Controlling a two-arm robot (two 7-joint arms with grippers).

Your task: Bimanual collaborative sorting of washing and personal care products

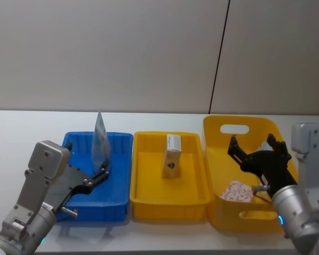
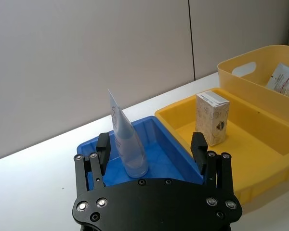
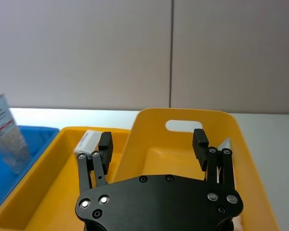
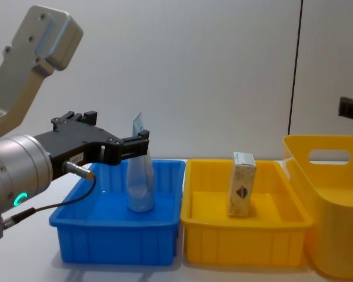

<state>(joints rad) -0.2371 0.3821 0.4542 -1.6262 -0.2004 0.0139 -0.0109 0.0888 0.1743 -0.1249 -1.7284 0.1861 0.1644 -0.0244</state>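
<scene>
A pale-blue pouch [image 1: 100, 141] stands upright in the blue bin [image 1: 119, 137]. My left gripper [image 1: 101, 170] is open by the pouch's upper part. In the left wrist view the pouch [image 2: 125, 147] stands between the spread fingers, close to one of them, and the gripper [image 2: 151, 147] is not closed on it. A cream carton [image 1: 171, 155] stands upright in the shallow yellow tray [image 1: 149, 202]. My right gripper [image 1: 255, 150] hangs open above the tall yellow basket [image 1: 239, 123], holding nothing. A white packet with red print [image 1: 236, 191] lies in that basket.
The three containers stand side by side near the table's front edge: blue bin, yellow tray, tall basket with handle cut-outs [image 4: 335, 205]. White tabletop [image 1: 32, 125] stretches behind them to a grey wall. The carton [image 4: 241, 184] is the tray's sole item.
</scene>
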